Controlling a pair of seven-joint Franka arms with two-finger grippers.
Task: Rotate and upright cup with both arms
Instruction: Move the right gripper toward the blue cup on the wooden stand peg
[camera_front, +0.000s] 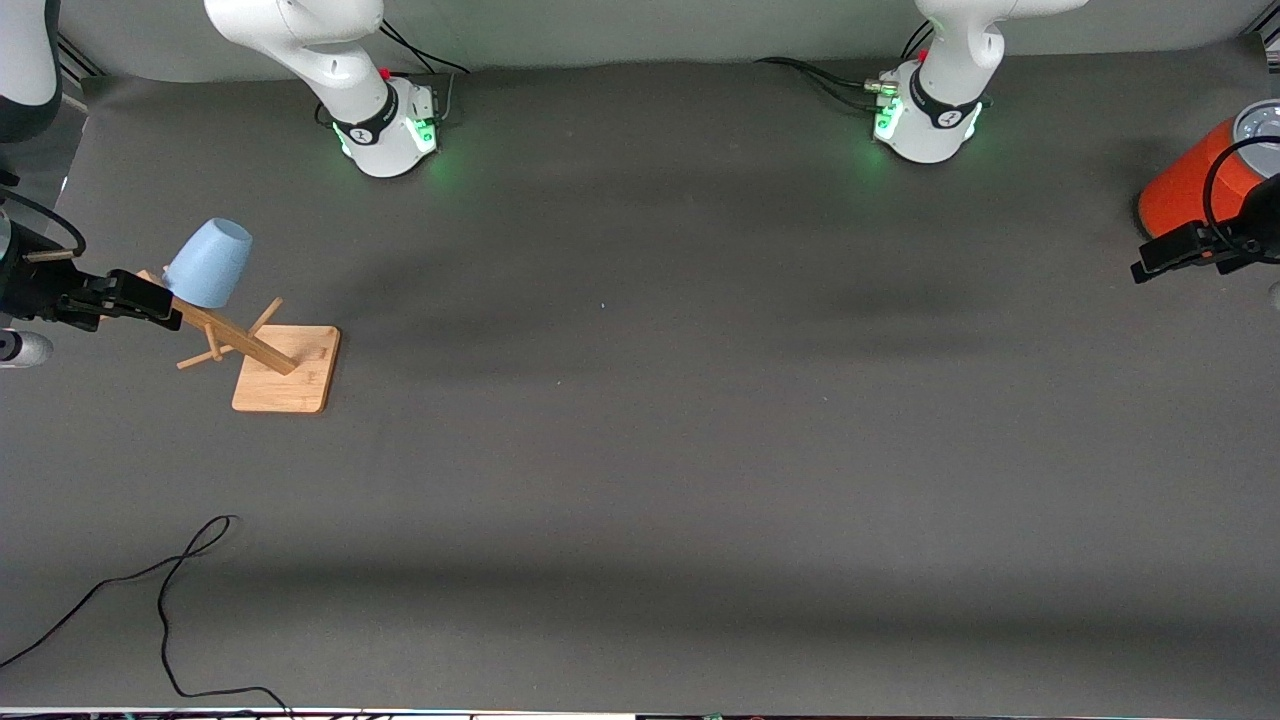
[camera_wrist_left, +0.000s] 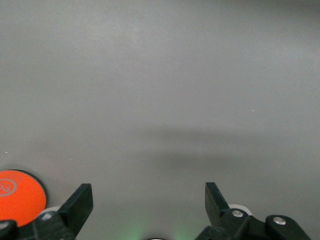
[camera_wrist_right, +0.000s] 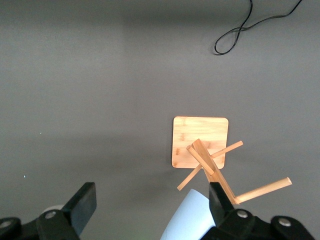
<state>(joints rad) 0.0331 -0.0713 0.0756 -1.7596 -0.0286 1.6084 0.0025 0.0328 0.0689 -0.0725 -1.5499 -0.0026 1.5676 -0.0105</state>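
— Grippers first, from the front view: where are they seen?

— Right gripper (camera_front: 150, 300) is seen at the right arm's end of the table, just beside the cup (camera_front: 208, 262). Left gripper (camera_front: 1165, 255) is seen at the left arm's end, by the orange can (camera_front: 1190, 180). The left arm waits.

— And the cup?

— It is hung upside down on a peg of the wooden rack (camera_front: 270, 360), rim down, off the table (camera_front: 700, 450).

— What is shown in the left wrist view?

— The left gripper (camera_wrist_left: 148, 202) is spread wide, with nothing held. Only table and a bit of the can (camera_wrist_left: 20, 192) are seen.

— And the right wrist view?

— The right gripper (camera_wrist_right: 152, 205) is spread wide and empty too. The cup (camera_wrist_right: 187, 222) sits right by one finger (camera_wrist_right: 220, 205), on the rack (camera_wrist_right: 200, 142).

— How should the cup be handled?

— It looks light, thin and smooth, so it may slip or be squashed. It is probably best held softly across its side, near the middle.
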